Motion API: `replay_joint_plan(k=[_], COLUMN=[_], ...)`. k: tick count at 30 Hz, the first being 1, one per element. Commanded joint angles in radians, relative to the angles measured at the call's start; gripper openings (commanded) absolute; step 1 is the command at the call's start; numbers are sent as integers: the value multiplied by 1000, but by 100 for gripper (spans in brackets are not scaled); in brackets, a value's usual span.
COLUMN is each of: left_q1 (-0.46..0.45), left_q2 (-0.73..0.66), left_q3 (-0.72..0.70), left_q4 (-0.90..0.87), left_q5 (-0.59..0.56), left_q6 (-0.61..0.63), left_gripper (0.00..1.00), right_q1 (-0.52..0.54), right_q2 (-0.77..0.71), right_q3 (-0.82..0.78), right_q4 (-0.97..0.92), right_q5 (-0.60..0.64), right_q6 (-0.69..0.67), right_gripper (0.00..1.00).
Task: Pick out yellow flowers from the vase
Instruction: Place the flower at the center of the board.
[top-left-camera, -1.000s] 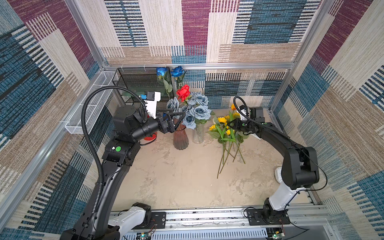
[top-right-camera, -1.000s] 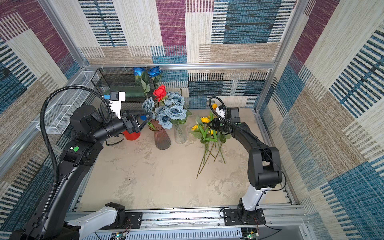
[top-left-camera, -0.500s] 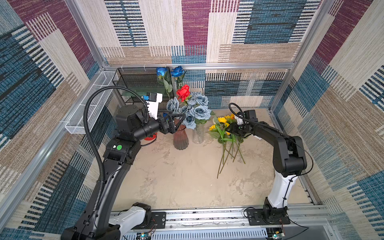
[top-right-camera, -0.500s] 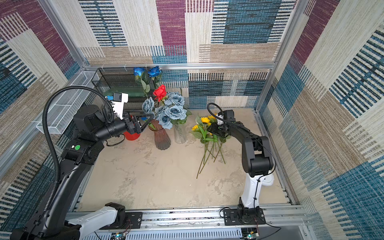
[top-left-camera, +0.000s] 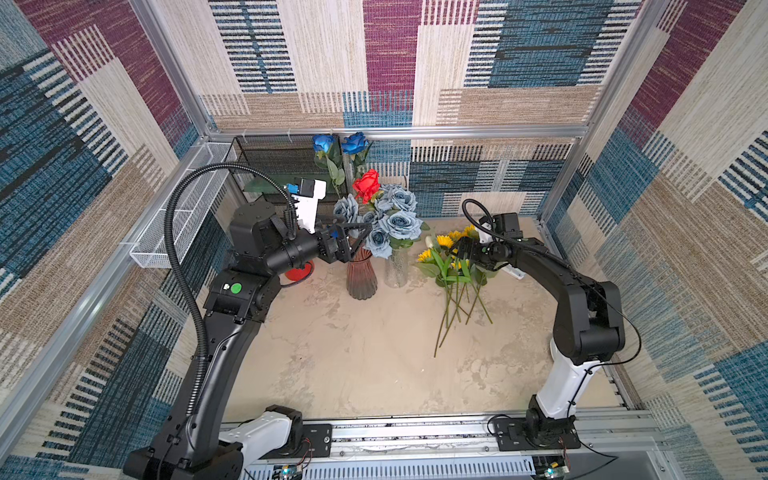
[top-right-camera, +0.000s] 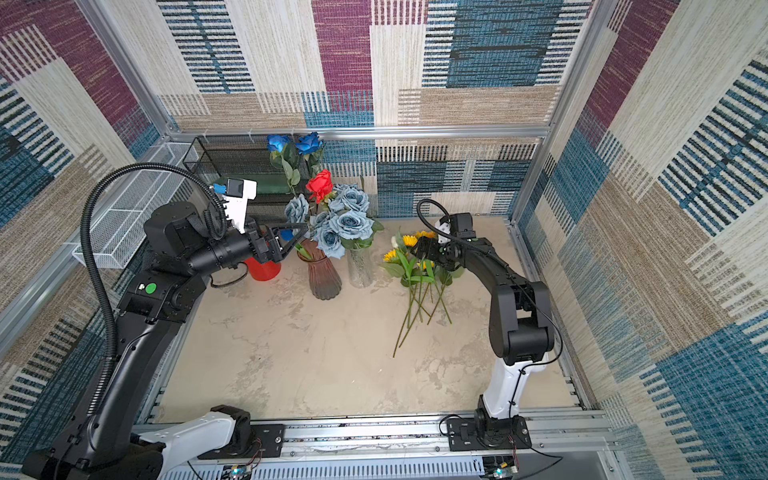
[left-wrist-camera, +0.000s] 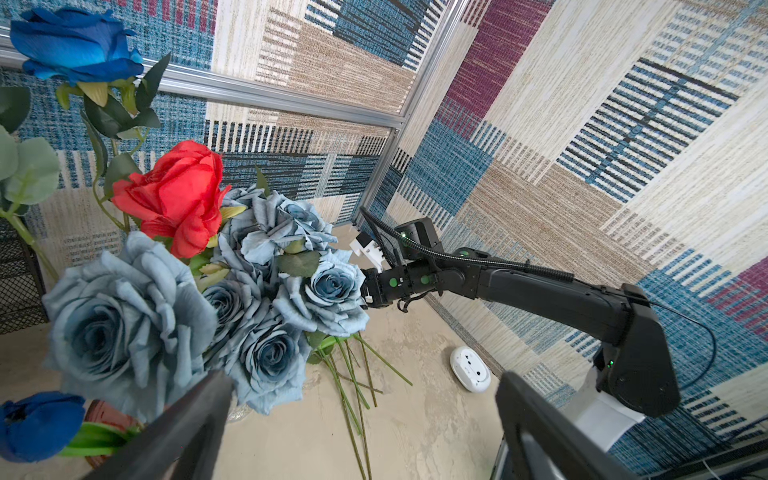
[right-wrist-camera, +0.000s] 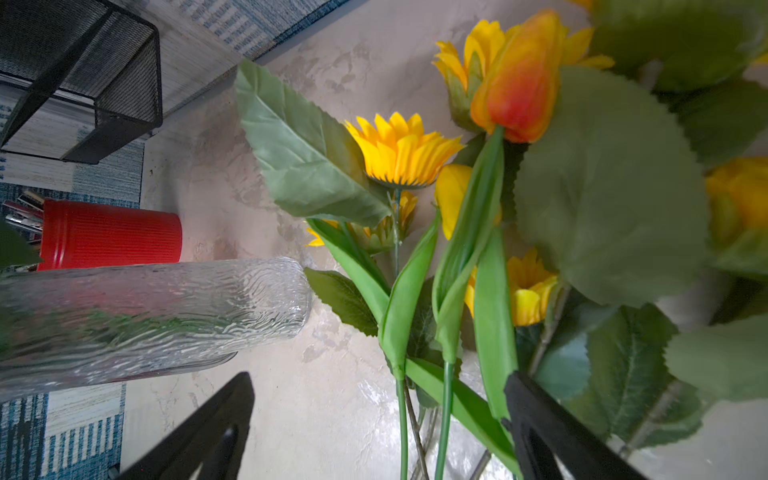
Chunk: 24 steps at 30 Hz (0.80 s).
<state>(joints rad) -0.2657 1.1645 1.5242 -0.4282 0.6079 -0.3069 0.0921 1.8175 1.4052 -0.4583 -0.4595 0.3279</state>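
The yellow flowers (top-left-camera: 445, 254) (top-right-camera: 409, 257) lie in a bunch on the table, right of the clear glass vase (top-left-camera: 395, 271) (right-wrist-camera: 145, 311), stems pointing to the front. My right gripper (top-left-camera: 457, 251) (right-wrist-camera: 378, 415) is open, low over their heads. Two green stems (right-wrist-camera: 444, 407) pass between its fingers without being pinched. A sunflower (right-wrist-camera: 403, 149) and an orange-yellow tulip (right-wrist-camera: 519, 79) show close up. My left gripper (top-left-camera: 360, 241) (left-wrist-camera: 361, 415) is open and empty, level with the grey-blue roses (left-wrist-camera: 124, 324) above the brown vase (top-left-camera: 361, 276).
A red rose (top-left-camera: 368, 185) and bright blue roses (top-left-camera: 340, 143) stand behind the vases. A red cup (top-left-camera: 297, 272), a black mesh basket (top-left-camera: 270, 166) and a white wire basket (top-left-camera: 178, 216) sit at the back left. A white device (left-wrist-camera: 469, 370) lies under the right arm.
My right gripper went from shut to open and let go of the yellow flowers, which now rest on the table; its arm folded in closer. The left arm barely moved.
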Motion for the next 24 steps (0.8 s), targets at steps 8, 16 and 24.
replay_joint_plan(k=[8,16,24], left_q1=[19,47,102], left_q2=[1,-9,-73], left_q3=[11,13,-68], left_q4=[-9,-40,-16], left_q5=[-17,-113,-215], left_q6=[30,39,14], left_gripper=[99,99,99], right_q1=[-21,-40,-65], right_q2=[-168,-366,-541], right_q3=[36,-23,-158], right_q4=[-36,137,280], right_q5=[80,91,161], right_q6=[-5,29,43], right_gripper=[96,96,96])
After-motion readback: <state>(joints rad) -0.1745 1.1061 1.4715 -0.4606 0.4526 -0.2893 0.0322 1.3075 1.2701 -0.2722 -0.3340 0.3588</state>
